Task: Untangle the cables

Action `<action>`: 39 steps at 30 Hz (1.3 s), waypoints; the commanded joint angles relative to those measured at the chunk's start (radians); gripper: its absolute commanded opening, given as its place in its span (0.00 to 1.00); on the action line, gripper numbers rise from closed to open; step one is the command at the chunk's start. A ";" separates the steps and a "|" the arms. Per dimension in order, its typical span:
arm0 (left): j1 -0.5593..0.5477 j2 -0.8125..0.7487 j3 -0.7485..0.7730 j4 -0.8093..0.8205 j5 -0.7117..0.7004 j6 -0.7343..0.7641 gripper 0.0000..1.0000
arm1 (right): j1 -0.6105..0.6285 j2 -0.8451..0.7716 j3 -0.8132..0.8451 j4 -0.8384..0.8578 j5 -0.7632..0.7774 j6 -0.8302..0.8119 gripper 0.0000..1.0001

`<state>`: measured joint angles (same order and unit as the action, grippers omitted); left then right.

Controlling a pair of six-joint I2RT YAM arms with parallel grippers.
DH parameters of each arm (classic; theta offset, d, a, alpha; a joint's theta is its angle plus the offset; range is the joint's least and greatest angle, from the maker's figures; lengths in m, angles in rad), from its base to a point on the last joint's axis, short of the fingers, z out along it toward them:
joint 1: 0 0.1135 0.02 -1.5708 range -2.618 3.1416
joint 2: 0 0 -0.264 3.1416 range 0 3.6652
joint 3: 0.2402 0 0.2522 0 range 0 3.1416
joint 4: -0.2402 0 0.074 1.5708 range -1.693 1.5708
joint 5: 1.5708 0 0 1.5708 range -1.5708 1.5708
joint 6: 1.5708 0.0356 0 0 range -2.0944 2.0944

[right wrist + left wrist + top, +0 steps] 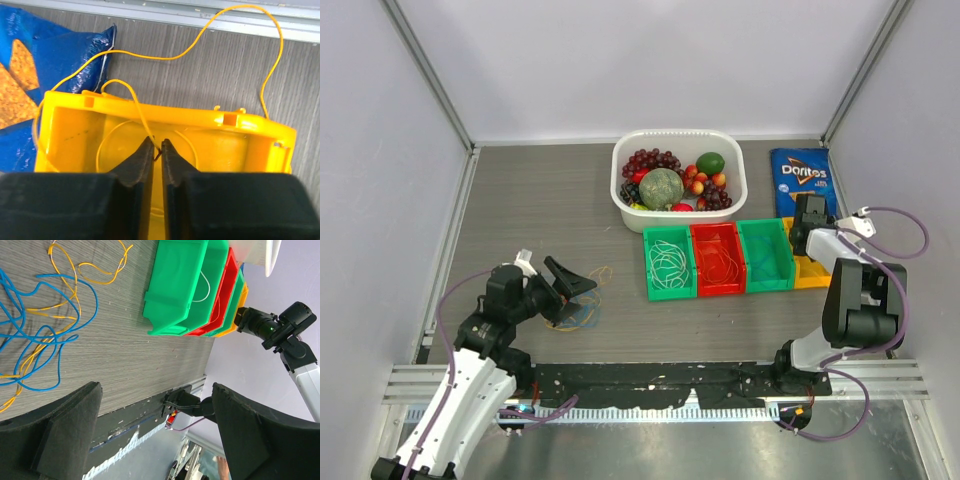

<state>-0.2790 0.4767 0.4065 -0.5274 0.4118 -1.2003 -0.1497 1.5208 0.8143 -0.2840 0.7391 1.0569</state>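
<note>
Your left pincer (155,405) is released, jaws wide, with the blue-and-yellow tangle of cables (35,325) lying on the counter (130,355) just ahead of it, well left of the yellow bin (200,120). Your right pincer (156,145) is clenched on a yellow cable (137,107) right over that bin, and the wire loops out past its far rim.

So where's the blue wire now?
Top view: on the table's left, the blue wire is tangled with yellow wire at the left gripper's tips, left of the nearest green bin.
</note>
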 commanded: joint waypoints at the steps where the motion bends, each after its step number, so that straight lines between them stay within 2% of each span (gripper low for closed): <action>1: 0.004 -0.006 -0.005 0.020 0.005 -0.001 0.95 | 0.032 -0.068 0.002 0.013 0.092 0.014 0.09; 3: 0.004 -0.012 -0.011 0.018 0.007 -0.001 0.95 | 0.047 -0.144 0.012 -0.036 0.101 0.014 0.01; 6: 0.004 -0.021 -0.014 0.018 0.015 -0.007 0.95 | 0.093 -0.234 0.039 -0.098 0.163 -0.003 0.01; 13: 0.004 -0.082 -0.006 -0.022 0.005 -0.007 0.95 | 0.199 -0.422 0.114 -0.129 0.137 -0.078 0.01; 18: 0.004 -0.128 -0.011 -0.059 -0.004 -0.016 0.95 | 0.314 -0.456 0.212 -0.162 0.151 -0.133 0.01; 22: 0.004 -0.154 0.003 -0.091 -0.014 -0.022 0.95 | 0.341 -0.475 0.290 -0.158 0.131 -0.201 0.01; 24: 0.004 -0.164 0.014 -0.108 -0.024 -0.022 0.95 | 0.355 -0.484 0.312 -0.130 0.172 -0.256 0.01; 30: 0.004 -0.168 0.032 -0.132 -0.038 -0.019 0.95 | 0.354 -0.478 0.384 -0.020 0.368 -0.444 0.01; 36: 0.004 -0.142 0.029 -0.115 -0.033 -0.018 0.95 | 0.354 -0.531 0.373 0.025 0.281 -0.485 0.01; 39: 0.004 -0.128 0.031 -0.105 -0.021 -0.019 0.95 | 0.354 -0.495 0.384 0.037 0.374 -0.532 0.01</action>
<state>-0.2790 0.3302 0.3973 -0.6563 0.3805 -1.2228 0.2012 1.0187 1.1656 -0.3199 1.0134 0.6037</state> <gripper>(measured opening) 0.952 0.036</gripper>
